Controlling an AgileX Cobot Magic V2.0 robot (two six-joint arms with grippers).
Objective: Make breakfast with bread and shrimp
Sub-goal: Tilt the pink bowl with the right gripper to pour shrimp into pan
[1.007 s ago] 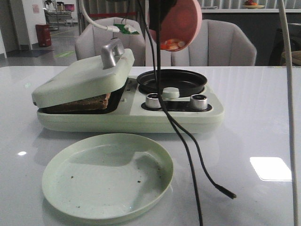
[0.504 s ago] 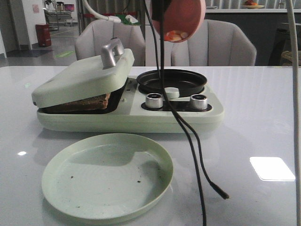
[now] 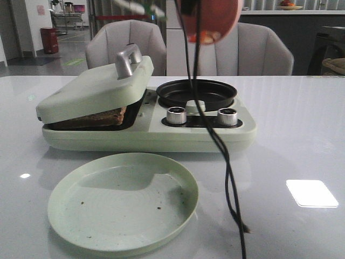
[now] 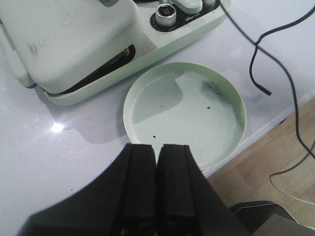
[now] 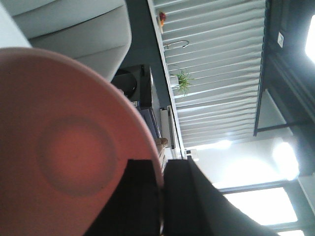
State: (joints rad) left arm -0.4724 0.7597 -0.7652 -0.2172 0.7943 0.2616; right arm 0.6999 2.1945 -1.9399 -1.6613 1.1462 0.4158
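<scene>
Tipping further than a second ago, the pink bowl [image 3: 210, 19] has risen higher over the black pan [image 3: 197, 93]. The right end effector [image 5: 160, 196] pinches its rim; the shrimp [image 3: 207, 36] sit at its low edge, seemingly about to spill. The bread [image 3: 91, 117] stays under the lid. The left end effector [image 4: 156, 167] is pressed together, empty.

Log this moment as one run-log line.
right gripper: shut on pink bowl, tipped above black pan | shrimp: at bowl's lower edge | left gripper: shut, idle | bread: under lid

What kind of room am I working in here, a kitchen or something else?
Probably an office or showroom lounge, not a kitchen: upholstered grey chairs behind the white table, and a tabletop breakfast maker instead of a stove.
</scene>
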